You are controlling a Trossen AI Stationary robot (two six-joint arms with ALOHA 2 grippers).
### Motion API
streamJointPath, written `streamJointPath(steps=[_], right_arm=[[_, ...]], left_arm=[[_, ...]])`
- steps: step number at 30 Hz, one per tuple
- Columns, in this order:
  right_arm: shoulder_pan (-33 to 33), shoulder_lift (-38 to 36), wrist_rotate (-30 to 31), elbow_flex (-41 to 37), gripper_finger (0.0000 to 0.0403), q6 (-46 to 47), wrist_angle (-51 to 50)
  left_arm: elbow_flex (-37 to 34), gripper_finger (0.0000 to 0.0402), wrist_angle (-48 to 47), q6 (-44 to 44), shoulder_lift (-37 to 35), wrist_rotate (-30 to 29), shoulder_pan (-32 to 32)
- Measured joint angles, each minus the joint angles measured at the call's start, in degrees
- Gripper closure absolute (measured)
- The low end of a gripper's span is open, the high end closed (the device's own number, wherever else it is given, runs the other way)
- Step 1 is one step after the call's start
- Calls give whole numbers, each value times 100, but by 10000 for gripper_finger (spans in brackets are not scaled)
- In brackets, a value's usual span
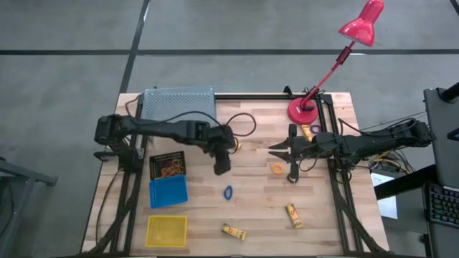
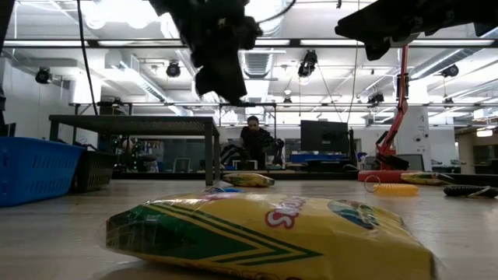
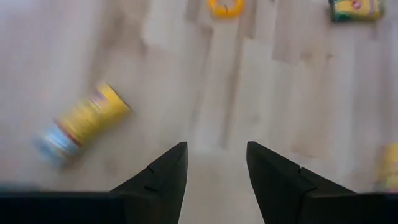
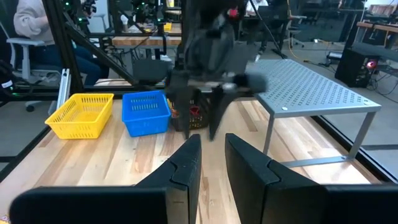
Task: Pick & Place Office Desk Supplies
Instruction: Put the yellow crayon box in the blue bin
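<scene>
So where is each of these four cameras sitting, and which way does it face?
High: overhead, facing down; both arms, left gripper, right gripper.
Low: tabletop level, facing the room; arms overhead.
Left wrist: faces the tabletop; open fingers.
Right wrist: faces the left arm, past near-closed fingers.
Shared: square blue plastic bin.

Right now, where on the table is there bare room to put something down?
Bare wood lies between the yellow bin and the blue ring, and beside the grey rack toward the lamp base. It is crowded around the orange band, under the right gripper.
</scene>
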Motion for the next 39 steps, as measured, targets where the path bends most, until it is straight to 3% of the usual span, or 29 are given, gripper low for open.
streamJointPath(steps=[5, 7, 13, 18, 23, 26, 29, 39], right_arm=[[1, 0, 1, 0, 335, -2, 1], [-1, 1, 1, 0, 335, 4, 1], [-1, 0, 1, 0, 335, 0, 1], [1, 0, 0, 0, 335, -2, -1], [-1, 0, -1, 0, 335, 0, -1], [1, 0, 0, 0, 335, -1, -1], [1, 1, -1, 0, 335, -3, -6], [-1, 4, 3, 0, 335, -306, -174]], left_arm=[[420, 232, 33, 1597, 0, -338, 48], [616, 232, -89, 1538, 30, -479, 48], [1045, 232, -626, -608, 312, -453, 408], [1059, 237, -295, -4419, 327, -163, 636], [1054, 252, -70, -7830, 332, -869, 692], [1052, 264, 183, -8441, 405, -1417, 676], [1065, 271, 324, -8574, 604, -1471, 682], [1122, 265, -686, -10145, 1207, -493, 694]])
